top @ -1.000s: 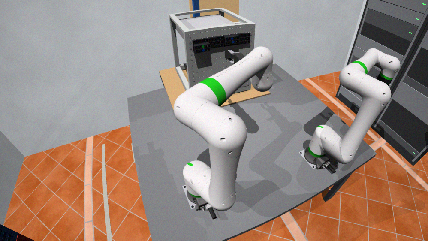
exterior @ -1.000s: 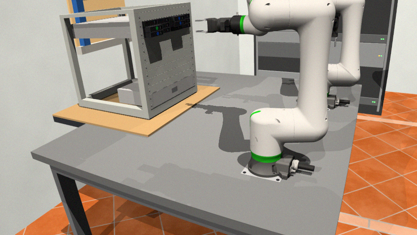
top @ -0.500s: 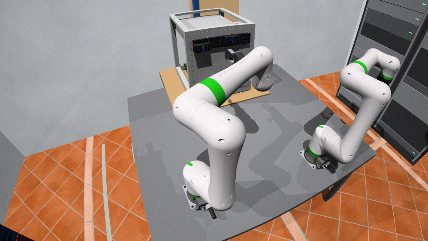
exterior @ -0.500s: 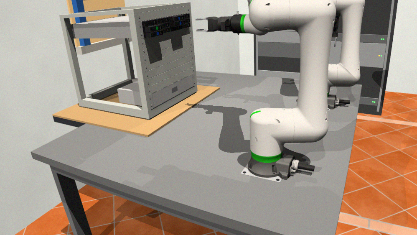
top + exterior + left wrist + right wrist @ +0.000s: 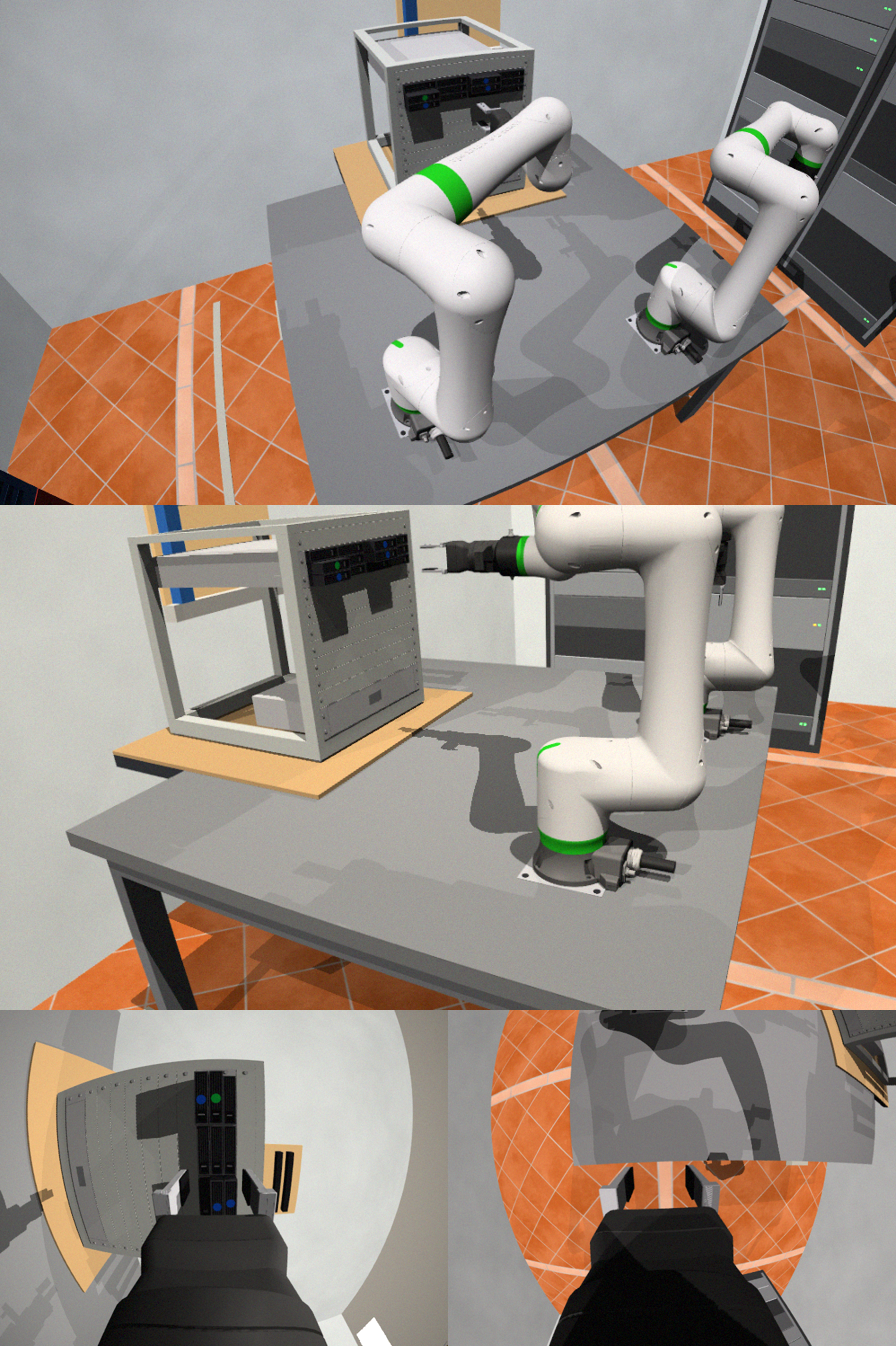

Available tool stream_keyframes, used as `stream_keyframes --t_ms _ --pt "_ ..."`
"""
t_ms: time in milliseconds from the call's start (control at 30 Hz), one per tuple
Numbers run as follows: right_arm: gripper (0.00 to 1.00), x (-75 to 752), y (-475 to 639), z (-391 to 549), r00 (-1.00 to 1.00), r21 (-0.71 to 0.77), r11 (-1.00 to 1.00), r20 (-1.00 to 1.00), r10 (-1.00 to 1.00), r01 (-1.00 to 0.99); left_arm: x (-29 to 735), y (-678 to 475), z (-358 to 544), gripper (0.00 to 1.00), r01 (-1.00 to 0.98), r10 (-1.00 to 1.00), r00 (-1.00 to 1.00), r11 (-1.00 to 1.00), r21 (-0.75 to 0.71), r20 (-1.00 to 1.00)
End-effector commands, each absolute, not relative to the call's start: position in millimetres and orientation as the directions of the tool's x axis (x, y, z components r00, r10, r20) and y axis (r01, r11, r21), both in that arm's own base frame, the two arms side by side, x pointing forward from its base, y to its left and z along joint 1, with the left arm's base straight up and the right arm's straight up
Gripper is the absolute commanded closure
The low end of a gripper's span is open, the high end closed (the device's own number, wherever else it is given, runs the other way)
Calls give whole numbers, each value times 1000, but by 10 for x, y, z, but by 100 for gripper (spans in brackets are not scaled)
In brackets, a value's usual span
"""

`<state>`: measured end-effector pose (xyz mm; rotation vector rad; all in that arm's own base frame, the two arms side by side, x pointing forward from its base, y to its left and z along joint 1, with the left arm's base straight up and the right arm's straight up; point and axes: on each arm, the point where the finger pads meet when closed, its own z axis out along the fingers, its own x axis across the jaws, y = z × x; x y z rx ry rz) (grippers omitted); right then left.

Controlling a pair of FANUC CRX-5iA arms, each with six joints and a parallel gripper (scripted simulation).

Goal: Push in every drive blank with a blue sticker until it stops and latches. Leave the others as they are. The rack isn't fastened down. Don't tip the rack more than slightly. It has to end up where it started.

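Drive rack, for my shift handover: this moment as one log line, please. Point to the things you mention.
left gripper (image 5: 432,558) (image 5: 215,1187): open, facing rack (image 5: 392,119) (image 5: 301,642) (image 5: 259,1100) | right gripper (image 5: 659,1185): open, away from rack | rack: upright
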<state>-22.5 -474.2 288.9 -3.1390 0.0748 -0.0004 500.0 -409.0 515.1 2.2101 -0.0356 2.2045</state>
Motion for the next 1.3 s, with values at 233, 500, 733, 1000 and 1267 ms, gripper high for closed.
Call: stream_keyframes --t_ms 233,500,733,1000,1267 --pt "0 -227 -4745 2897 999 0 -999 0 -48 -48 5000 -4088 5164 0 -30 0 1 -1000 0 1000" --pt "0 -227 -4745 2897 999 0 -999 0 -48 -48 5000 -4088 5164 0 -30 0 1 -1000 0 1000" --pt "0 -227 -4745 2897 999 0 -999 0 -48 -48 5003 -4091 5165 0 -30 0 1 -1000 0 1000" --pt "0 -227 -4745 2897 999 0 -999 0 -48 -48 5064 -4149 5168 0 -24 1 -1 -1000 1 1000" --pt "0 -227 -4745 2897 999 0 -999 0 -48 -48 5263 -4340 5178 0 -24 1 -1 -1000 1 1000"
